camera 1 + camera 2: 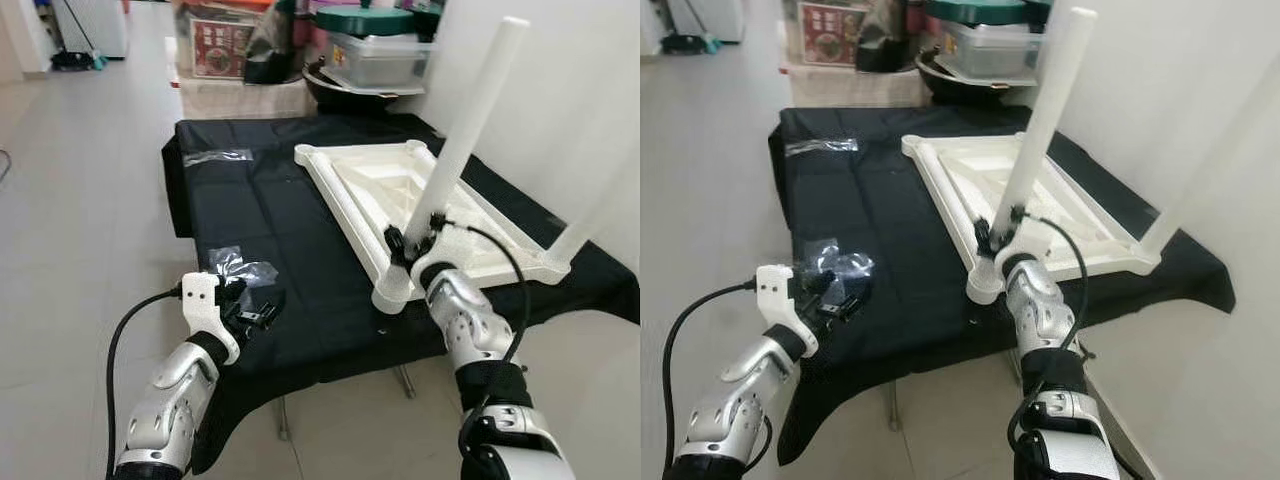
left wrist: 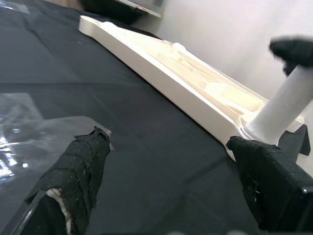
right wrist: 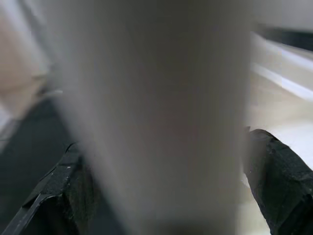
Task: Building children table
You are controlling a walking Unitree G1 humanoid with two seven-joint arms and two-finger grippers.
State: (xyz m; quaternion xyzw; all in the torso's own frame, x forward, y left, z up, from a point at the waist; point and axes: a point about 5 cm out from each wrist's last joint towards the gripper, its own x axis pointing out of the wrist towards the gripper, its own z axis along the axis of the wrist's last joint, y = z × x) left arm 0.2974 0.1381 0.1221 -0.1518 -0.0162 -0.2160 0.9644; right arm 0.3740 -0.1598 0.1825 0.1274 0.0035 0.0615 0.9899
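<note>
A white table top [image 1: 372,190] lies upside down on a black cloth-covered table [image 1: 270,215]. My right gripper [image 1: 412,243] is open around a white table leg [image 1: 470,130], low on its shaft. The leg leans away to the right, with its lower end at the top's near corner socket [image 1: 393,291]. In the right wrist view the leg [image 3: 156,112] sits between both fingers [image 3: 276,186]. A second leg [image 1: 598,195] stands at the right corner. My left gripper [image 1: 252,310] hovers open over a clear plastic bag [image 1: 240,268] at the near left edge, apart from the top.
Another clear bag [image 1: 218,156] lies at the cloth's far left. Boxes, a lidded bin [image 1: 375,48] and a dark pan [image 1: 345,88] crowd the far end. A white wall [image 1: 580,90] runs close on the right. Tiled floor [image 1: 80,200] lies on the left.
</note>
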